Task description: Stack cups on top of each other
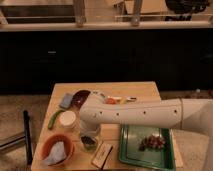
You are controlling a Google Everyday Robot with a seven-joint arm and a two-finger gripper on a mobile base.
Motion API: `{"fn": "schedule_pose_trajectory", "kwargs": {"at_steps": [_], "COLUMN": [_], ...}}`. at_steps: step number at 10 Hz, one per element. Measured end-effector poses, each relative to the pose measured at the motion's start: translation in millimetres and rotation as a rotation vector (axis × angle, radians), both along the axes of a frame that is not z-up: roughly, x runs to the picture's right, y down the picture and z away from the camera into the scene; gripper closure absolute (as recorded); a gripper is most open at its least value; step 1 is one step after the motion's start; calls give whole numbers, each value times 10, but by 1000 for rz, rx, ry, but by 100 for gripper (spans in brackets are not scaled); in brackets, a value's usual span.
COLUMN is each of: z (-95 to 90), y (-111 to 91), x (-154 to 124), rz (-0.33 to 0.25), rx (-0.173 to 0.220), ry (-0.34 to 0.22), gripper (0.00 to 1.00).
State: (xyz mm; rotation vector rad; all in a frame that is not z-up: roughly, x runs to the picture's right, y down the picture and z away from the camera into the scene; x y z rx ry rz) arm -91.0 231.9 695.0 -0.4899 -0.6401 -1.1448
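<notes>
A clear cup (pixel 89 142) with a green tint stands near the table's front, left of the middle. A white cup (pixel 67 120) stands just to its upper left. My white arm reaches in from the right across the table. My gripper (pixel 90 131) hangs under the arm's end, directly over the clear cup and close to its rim. The arm hides most of the gripper.
A wooden table (pixel 135 90) holds an orange bowl (pixel 56 150) with a pale cloth at front left and a green tray (pixel 135 150) with brown food at front right. There are also a dark red bowl (pixel 80 97), a blue sponge (pixel 65 101), a green item (pixel 53 120) and a flat card (pixel 102 155).
</notes>
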Motion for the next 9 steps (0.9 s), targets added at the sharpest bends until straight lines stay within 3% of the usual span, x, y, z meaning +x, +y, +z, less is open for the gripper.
{"fn": "schedule_pose_trajectory", "kwargs": {"at_steps": [2, 6, 8, 9], "z": [55, 76, 57, 48], "y": [59, 94, 94, 93], "x": [-10, -23, -35, -34], "rz": [4, 3, -1, -1], "rx": [-2, -5, -7, -8], "ry": [-3, -2, -1, 0], "gripper": [78, 36, 21, 20]}}
